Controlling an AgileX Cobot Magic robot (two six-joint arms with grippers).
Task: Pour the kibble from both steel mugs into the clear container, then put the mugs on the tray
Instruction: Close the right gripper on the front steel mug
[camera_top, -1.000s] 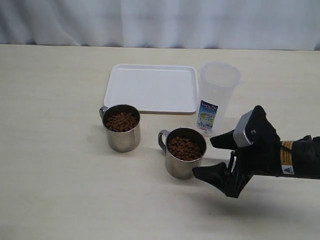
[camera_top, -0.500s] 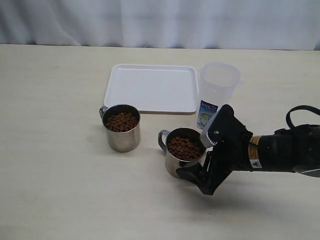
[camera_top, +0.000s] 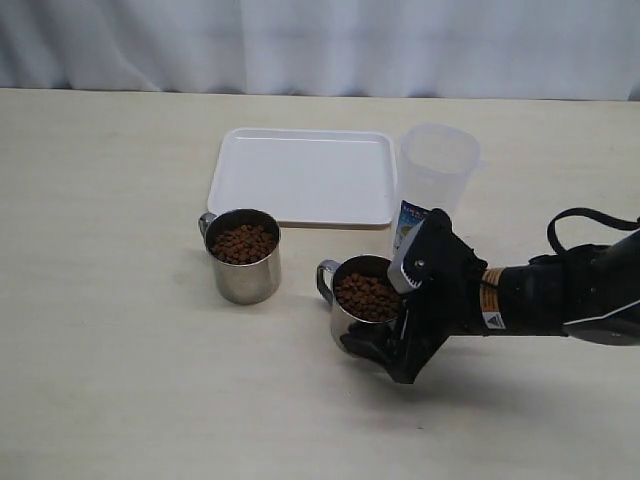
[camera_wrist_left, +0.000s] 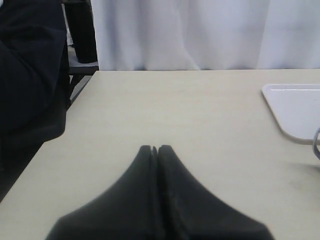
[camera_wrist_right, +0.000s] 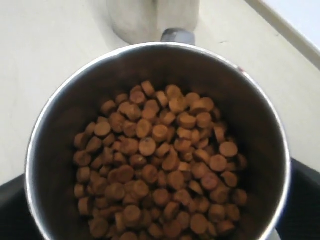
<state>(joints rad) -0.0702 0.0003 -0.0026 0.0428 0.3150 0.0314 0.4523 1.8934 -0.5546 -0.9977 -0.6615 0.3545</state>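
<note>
Two steel mugs stand in front of the white tray, both filled with brown kibble. The left mug stands alone. Around the near mug reaches my right gripper, open, one black finger on each side of the whole mug; contact is not discernible. In the right wrist view this mug fills the frame, with black fingers at both lower corners. The clear container stands upright just behind the gripper. My left gripper is shut on nothing above bare table and is out of the exterior view.
A white curtain hangs behind the far table edge. The other mug and a tray corner show past the near mug's rim. The left wrist view shows the tray's edge and a dark chair beyond the table.
My right gripper has moved left across the table, from beside the near mug to straddling it. The mugs, container and tray have stayed where they were.
</note>
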